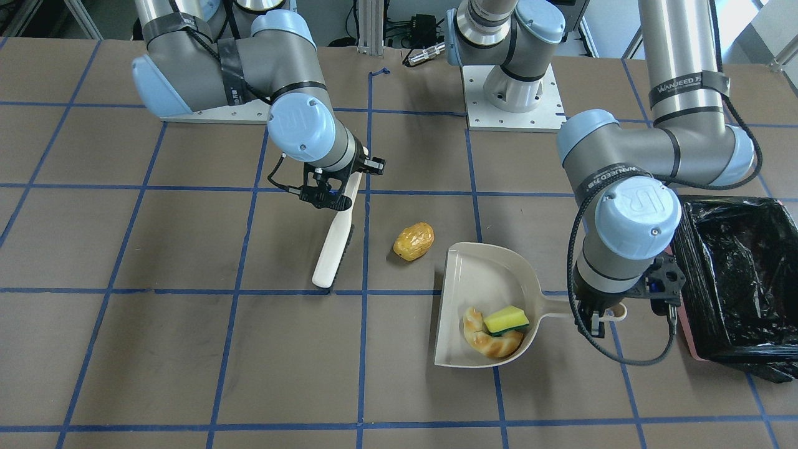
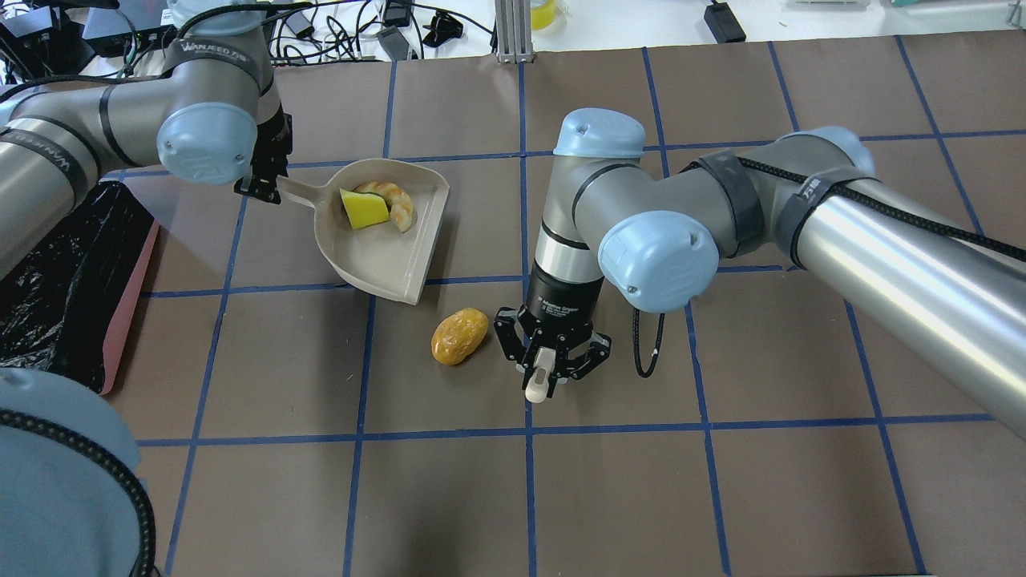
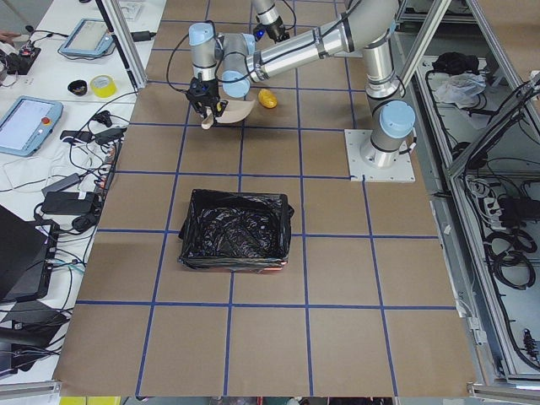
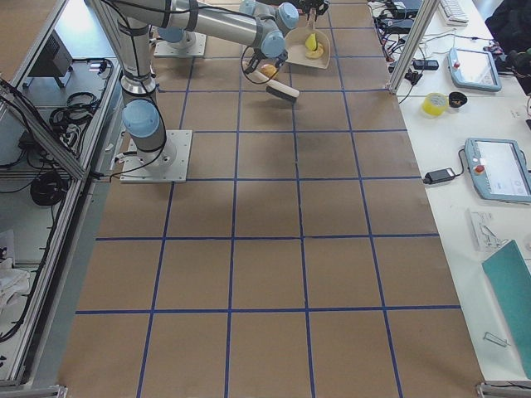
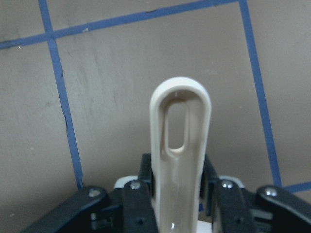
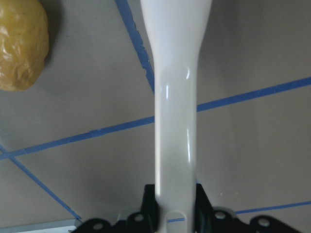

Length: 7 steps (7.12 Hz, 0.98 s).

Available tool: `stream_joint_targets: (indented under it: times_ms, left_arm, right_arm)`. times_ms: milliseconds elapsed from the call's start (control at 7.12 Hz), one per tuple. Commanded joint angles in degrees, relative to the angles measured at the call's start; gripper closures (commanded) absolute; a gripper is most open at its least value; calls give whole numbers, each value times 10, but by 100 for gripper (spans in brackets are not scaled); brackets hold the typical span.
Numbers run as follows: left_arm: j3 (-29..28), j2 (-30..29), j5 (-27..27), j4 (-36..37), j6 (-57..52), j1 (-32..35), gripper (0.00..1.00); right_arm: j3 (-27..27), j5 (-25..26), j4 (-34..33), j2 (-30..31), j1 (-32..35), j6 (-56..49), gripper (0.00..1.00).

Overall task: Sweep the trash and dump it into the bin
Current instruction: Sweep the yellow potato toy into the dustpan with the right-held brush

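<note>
My left gripper (image 1: 608,312) is shut on the handle (image 5: 180,145) of the beige dustpan (image 1: 480,280), which is held above the table. The tan croissant (image 1: 492,342) and the yellow sponge wedge (image 1: 506,320) lie inside the pan. The golden-brown potato lump (image 1: 414,241) lies on the table just outside the pan's open mouth. My right gripper (image 1: 333,187) is shut on the handle of the beige brush (image 1: 333,249), whose head sits a little beyond the potato, away from the pan. The pink bin with its black bag (image 1: 742,280) stands beside my left gripper.
The table is brown with a grid of blue tape lines (image 1: 365,349). The two arm bases (image 1: 514,100) stand at the robot's edge. In the exterior left view the bin (image 3: 236,228) sits near the middle of the table, nearer that camera than the dustpan.
</note>
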<state>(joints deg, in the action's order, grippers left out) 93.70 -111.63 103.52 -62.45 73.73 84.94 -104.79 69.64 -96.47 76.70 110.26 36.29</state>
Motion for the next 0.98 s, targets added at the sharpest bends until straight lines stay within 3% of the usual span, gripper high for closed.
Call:
stream_joint_targets:
  times_ms: [0, 141, 422, 562, 843]
  left_arm:
    - [126, 82, 4, 41, 7, -11, 100]
    - [170, 111, 4, 58, 32, -7, 100]
    - [254, 144, 4, 97, 50, -7, 100]
    - [280, 148, 4, 131, 62, -6, 100]
    - [282, 147, 4, 133, 69, -5, 100]
  right_arm:
    - [-22, -5, -90, 3, 70, 134, 100]
    - [-27, -5, -105, -1, 91, 140, 100]
    - [-36, -3, -215, -38, 104, 108, 100]
    - [-30, -2, -251, -64, 116, 73, 100]
    - [-3, -15, -274, -74, 116, 4, 100]
